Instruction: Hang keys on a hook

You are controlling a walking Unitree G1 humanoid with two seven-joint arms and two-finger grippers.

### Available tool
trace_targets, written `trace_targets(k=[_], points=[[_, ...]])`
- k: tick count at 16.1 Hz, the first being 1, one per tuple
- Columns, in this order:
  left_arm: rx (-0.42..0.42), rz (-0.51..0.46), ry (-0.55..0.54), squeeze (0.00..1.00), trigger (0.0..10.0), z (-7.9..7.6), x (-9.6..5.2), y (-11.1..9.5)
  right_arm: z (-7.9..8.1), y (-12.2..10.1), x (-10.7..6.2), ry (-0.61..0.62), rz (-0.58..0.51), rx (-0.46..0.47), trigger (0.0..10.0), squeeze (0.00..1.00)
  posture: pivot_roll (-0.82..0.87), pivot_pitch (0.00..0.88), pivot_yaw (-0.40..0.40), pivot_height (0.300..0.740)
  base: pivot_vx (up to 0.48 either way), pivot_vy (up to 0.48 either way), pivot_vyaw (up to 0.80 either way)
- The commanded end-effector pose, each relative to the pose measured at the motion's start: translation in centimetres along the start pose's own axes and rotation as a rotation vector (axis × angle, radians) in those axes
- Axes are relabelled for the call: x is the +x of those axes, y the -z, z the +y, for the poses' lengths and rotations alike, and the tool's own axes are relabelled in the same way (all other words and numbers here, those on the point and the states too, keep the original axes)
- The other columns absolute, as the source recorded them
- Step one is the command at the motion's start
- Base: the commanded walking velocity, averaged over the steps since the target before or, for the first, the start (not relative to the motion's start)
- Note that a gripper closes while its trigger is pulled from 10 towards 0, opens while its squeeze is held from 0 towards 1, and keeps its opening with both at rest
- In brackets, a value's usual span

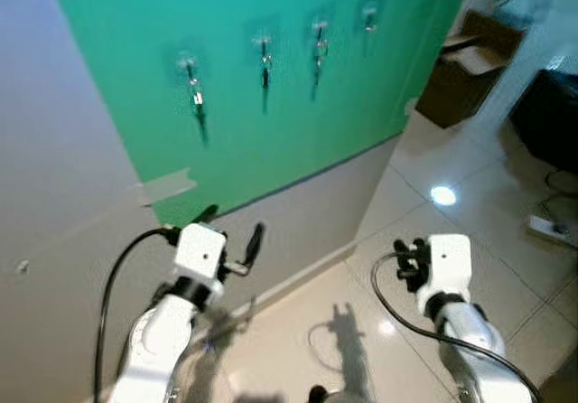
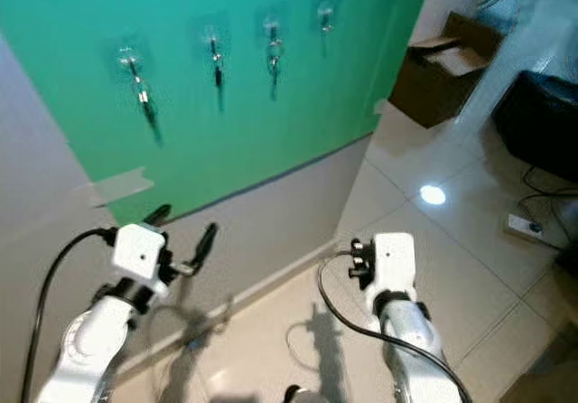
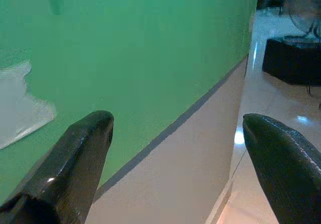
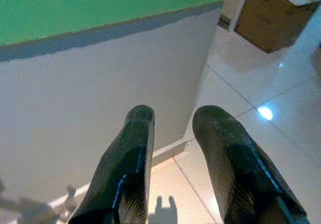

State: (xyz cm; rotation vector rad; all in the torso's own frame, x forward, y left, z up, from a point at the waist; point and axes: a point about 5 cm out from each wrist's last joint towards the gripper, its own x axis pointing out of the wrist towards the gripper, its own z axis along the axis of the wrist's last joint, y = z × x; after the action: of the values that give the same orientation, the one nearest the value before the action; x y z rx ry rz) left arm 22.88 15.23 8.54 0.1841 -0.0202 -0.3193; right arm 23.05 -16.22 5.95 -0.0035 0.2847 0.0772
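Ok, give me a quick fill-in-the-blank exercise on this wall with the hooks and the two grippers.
1. The green wall carries a row of ____ hooks.
2. The left gripper has its fingers spread ____.
3. The box standing on the tiled floor is made of ____.
4. Neither the left gripper nor the right gripper holds any ____.

Missing words: four; open; cardboard; keys
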Motion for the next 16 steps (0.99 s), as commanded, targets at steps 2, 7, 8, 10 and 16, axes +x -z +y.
trace_targets(k=[2,7,8,10,16], points=[[0.005,-0.005,0.001,0.00,10.0,0.07,0.12,-0.08,-0.16,-0.24,-0.13,0.005,-0.007,-0.014,10.0,0.00,-0.08,0.043,0.018,0.740,0.000,0.000,-0.80],[0.009,-0.027,0.008,0.00,10.0,0.50,-0.07,-0.25,-0.13,-0.14,-0.32,0.018,-0.010,-0.005,10.0,0.00,-0.08,0.040,0.027,0.740,0.000,0.000,-0.80],[0.009,-0.030,0.010,0.00,10.0,0.49,-0.09,-0.26,-0.13,-0.14,-0.36,0.020,-0.012,-0.005,10.0,0.00,-0.08,0.037,0.026,0.740,0.000,0.000,-0.80],[0.007,-0.035,0.008,0.00,10.0,0.47,-0.08,-0.28,-0.15,-0.16,-0.41,0.020,-0.014,-0.008,10.0,0.00,-0.08,0.032,0.023,0.740,0.000,0.000,-0.80],[-0.003,-0.066,-0.003,0.00,10.0,0.49,-0.08,-0.59,-0.27,-0.34,-0.41,0.018,-0.018,-0.017,10.0,0.00,-0.08,0.032,0.017,0.740,0.000,0.000,-0.53]])
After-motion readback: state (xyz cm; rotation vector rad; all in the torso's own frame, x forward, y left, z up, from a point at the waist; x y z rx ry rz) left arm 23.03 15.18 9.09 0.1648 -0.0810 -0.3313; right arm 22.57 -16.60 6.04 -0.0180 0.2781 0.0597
